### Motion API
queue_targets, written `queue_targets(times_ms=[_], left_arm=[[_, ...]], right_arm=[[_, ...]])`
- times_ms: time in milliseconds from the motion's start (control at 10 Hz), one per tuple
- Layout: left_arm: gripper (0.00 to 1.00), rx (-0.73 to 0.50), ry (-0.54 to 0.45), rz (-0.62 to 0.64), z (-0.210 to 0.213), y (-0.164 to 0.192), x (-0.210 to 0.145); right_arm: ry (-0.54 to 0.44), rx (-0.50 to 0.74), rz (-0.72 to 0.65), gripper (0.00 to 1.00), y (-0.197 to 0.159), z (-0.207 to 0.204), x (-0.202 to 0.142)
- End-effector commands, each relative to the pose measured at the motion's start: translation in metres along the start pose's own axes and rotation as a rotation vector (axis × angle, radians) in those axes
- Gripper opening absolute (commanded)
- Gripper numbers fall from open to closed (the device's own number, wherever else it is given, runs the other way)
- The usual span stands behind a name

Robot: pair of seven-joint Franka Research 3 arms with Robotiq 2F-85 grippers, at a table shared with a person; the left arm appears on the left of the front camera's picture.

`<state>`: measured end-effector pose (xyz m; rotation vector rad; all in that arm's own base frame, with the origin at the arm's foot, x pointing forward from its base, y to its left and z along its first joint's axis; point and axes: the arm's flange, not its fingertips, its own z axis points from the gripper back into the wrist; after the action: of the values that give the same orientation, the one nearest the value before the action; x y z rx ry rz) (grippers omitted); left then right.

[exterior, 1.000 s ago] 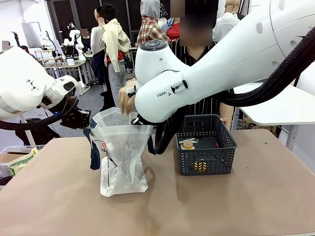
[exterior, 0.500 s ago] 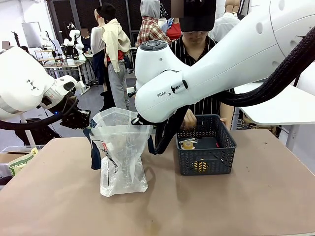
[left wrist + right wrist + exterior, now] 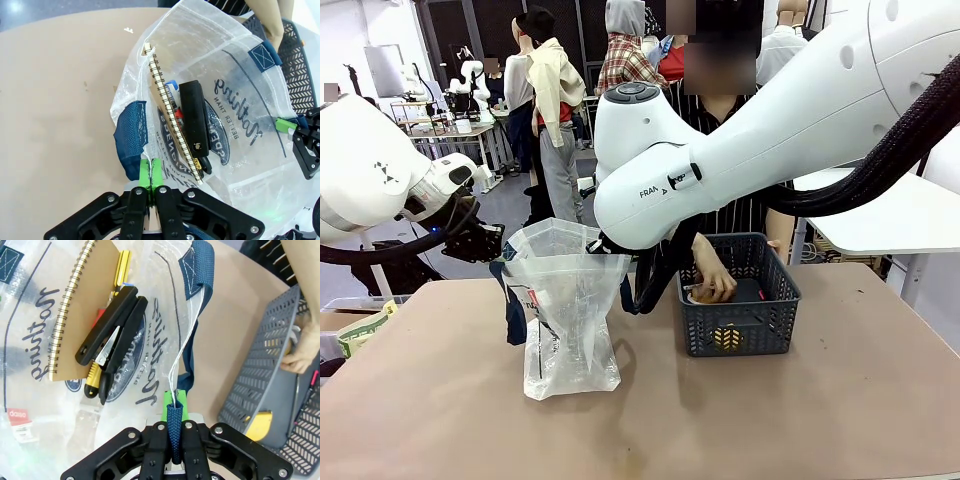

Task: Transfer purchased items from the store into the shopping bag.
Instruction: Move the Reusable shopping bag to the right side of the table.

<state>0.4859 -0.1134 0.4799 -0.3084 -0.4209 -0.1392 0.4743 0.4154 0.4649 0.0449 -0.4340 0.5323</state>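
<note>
The shopping bag (image 3: 563,310) stands open on the table, held at its rim from both sides. My left gripper (image 3: 150,169) is shut on the bag's rim beside a blue strap handle (image 3: 131,145). My right gripper (image 3: 174,404) is shut on the other blue strap handle (image 3: 199,270). Inside the bag lie a spiral notebook (image 3: 75,305) and a black stapler (image 3: 114,322). The store (image 3: 738,300), a dark lattice basket, sits to the bag's right. A person's hand (image 3: 713,283) reaches down into it onto a yellowish item. Another yellow item (image 3: 725,338) shows through the basket's front wall.
The brown table (image 3: 800,420) has free room in front of the bag and basket and to the right. The right arm's large white link (image 3: 740,150) crosses above the bag. The person stands behind the basket at the far edge.
The person's hand has moved from above the bag's mouth across to the basket and down into it. Both arms and the bag have stayed still.
</note>
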Motion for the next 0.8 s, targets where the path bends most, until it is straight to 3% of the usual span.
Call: queue_targets(times_ms=[0,700], left_arm=[[0.0,0.001,-0.006,0.001,0.0016,0.0004,0.0001],[0.0,0.001,-0.006,0.001,0.0016,0.0004,0.0001]], right_arm=[[0.004,-0.001,-0.005,0.0,-0.0001,-0.0012,-0.0012],[0.004,-0.001,-0.005,0.0,-0.0001,-0.0012,-0.0012]])
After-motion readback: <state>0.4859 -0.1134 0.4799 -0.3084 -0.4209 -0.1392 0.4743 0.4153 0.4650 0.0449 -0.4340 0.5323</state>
